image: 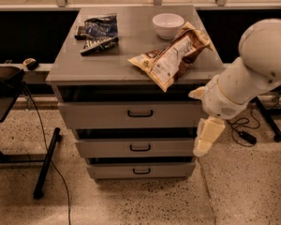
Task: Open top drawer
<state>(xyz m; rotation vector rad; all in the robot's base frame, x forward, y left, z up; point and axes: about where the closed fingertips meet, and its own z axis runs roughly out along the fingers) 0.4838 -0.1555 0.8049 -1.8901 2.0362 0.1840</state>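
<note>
One gray cabinet (131, 64) carries three drawers: one top drawer (96, 116), the widest, then one middle drawer (105, 148) and one bottom drawer (112, 171) toward 6 o'clock. There are three black loop handles (140, 113), one per drawer. On top lie two snack bags, a blue bag (101, 27) at 10 o'clock and a brown bag (171, 55) at 2 o'clock, plus one white bowl (168, 25) at 1 o'clock. One gripper (207, 137) hangs at the cabinet's 4 o'clock.

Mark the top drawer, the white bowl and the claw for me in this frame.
top drawer (98, 115), camera view, flat front left of centre.
white bowl (168, 31), camera view, outer wall facing the camera.
claw (202, 146), camera view, its lower end; it hangs right of the top drawer, lower down.
</note>
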